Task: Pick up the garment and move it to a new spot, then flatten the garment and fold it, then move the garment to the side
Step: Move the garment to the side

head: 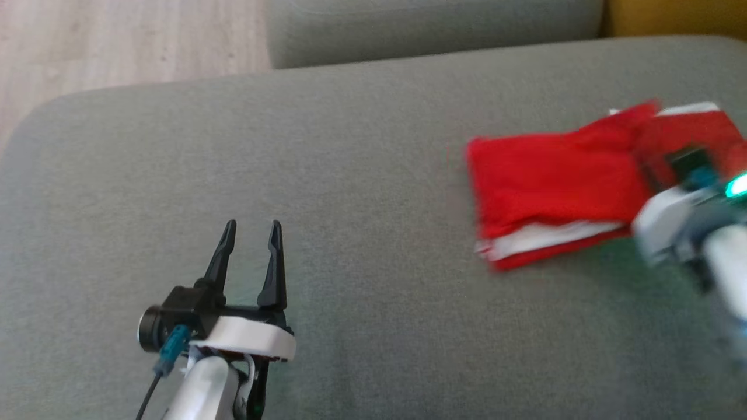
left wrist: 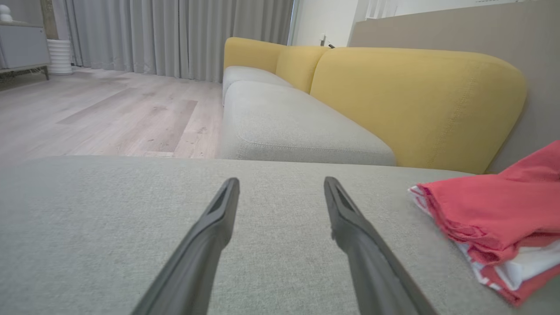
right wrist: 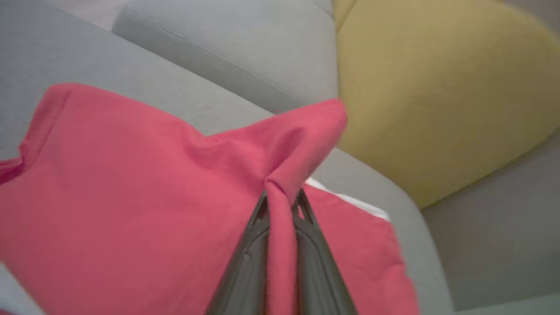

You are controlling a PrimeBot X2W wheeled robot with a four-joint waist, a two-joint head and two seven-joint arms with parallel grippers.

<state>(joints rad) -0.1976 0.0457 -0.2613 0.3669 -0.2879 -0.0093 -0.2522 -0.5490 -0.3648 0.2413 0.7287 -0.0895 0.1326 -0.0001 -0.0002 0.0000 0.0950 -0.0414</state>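
Soft, even daylight fills all three views, with no glare and only faint shadows on the grey sofa (head: 350, 175). In the head view motion blur smears the right arm (head: 671, 216) at 3 o'clock, where a green lamp glows, and softens the garment (head: 548, 181); the left gripper (head: 252, 224) at 7 o'clock stays sharp. The left wrist view is crisp. The right wrist view is hazy throughout, its jaws at 6 o'clock out of focus.
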